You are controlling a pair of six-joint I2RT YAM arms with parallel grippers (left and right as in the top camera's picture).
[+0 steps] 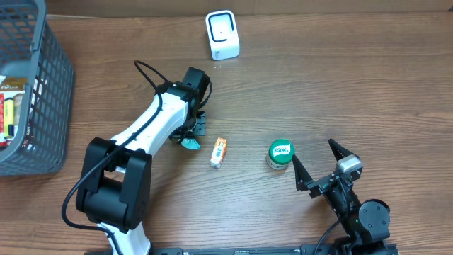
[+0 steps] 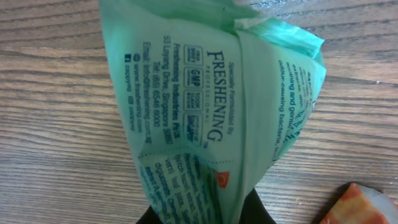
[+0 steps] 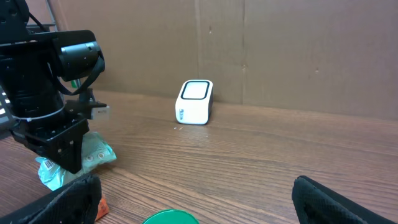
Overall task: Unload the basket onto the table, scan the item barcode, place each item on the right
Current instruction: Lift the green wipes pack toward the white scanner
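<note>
My left gripper (image 1: pixel 190 136) is shut on a mint-green wipes packet (image 2: pixel 211 112), pinching its crumpled lower end between the black fingers (image 2: pixel 258 214). The packet (image 1: pixel 190 144) hangs just above the wood, left of centre, and shows in the right wrist view (image 3: pixel 78 158) under the left arm. Small print covers the face I see; its barcode is hidden. The white scanner (image 1: pixel 222 34) stands at the back of the table, its window (image 3: pixel 196 90) facing up and forward. My right gripper (image 1: pixel 312 150) stands open at the front right, holding nothing.
A green-lidded jar (image 1: pixel 280 153) stands just beyond the right gripper's fingers. A small orange box (image 1: pixel 219 152) lies between the packet and the jar. A grey basket (image 1: pixel 42 92) with several items sits at the far left. A cardboard wall (image 3: pixel 280 50) backs the table.
</note>
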